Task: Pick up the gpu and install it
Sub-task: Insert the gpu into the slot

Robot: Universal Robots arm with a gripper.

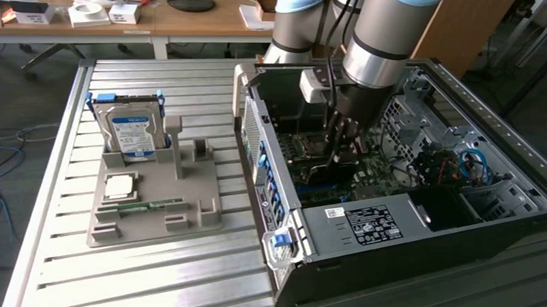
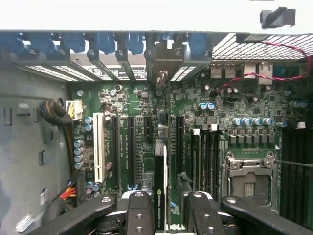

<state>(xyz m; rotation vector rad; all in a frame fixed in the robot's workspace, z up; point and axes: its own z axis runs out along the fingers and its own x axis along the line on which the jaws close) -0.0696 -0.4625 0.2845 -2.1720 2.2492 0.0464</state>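
**A:** One arm, plunged deep into the open computer case in the exterior view. The gripper is down among the boards, and on the exterior view's left the tray holds the hard drive and the memory stick, well apart from the action

**B:** And the card?

**A:** Hard to pick out from there. In the wrist view the gpu stands edge-on, a dark slab between the fingers, running towards the rear of the case over the motherboard. The gripper looks open around it at a medium spread, one finger on each side

**B:** What worries you?

**A:** Alignment, I'd say. The card sits among several long dark slots, just beside one another, with the white slot further off. A slight tilt or sideways offset and the edge could land on the board between slots, or in the wrong one. Pushing down then could stress the card or make it slip between the fingers

**B:** Anything else?

**A:** The end nearest the rear wall has to meet its opening, and I can't tell whether it does. The red wire lies well clear
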